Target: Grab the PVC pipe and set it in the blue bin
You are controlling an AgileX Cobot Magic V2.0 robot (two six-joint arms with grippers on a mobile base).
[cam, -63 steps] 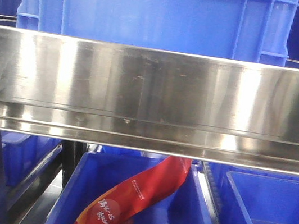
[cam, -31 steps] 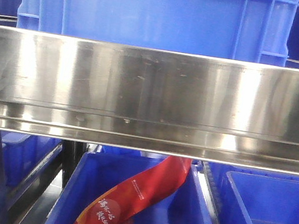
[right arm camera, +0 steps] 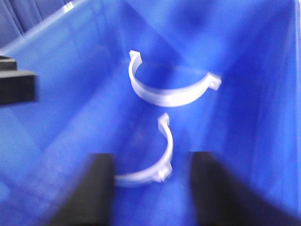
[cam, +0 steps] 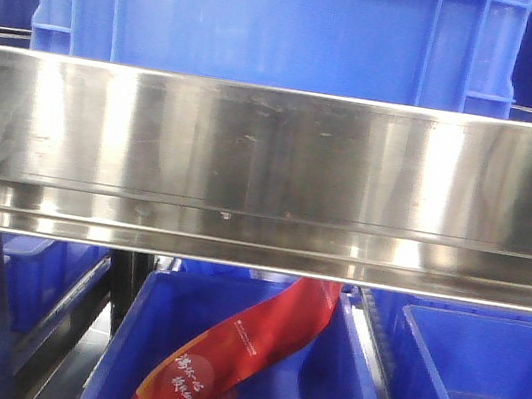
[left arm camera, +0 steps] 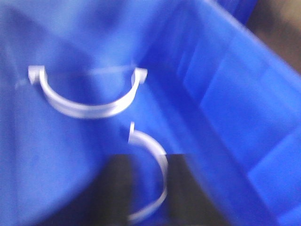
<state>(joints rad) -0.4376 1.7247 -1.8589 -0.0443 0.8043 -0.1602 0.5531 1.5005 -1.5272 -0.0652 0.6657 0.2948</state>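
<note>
Both wrist views look down into a blue bin (left arm camera: 235, 94) (right arm camera: 61, 70) with two white curved pieces on its floor. The PVC pipe (left arm camera: 148, 139) (right arm camera: 169, 148), the smaller, tighter half-ring, shows between the black fingers in each view. My left gripper (left arm camera: 150, 157) hovers above it with its jaws apart; the view is blurred. My right gripper (right arm camera: 153, 157) is wide open over the same piece, and neither finger touches it. No gripper appears in the front view.
A larger white arc with squared end tabs (left arm camera: 84, 109) (right arm camera: 169, 98) lies just beyond the pipe. The black tip of my left gripper shows at the bin's left rim. The front view shows a steel shelf rail (cam: 270, 175), a blue crate (cam: 274, 19) above and a red packet (cam: 242, 348) in a lower bin.
</note>
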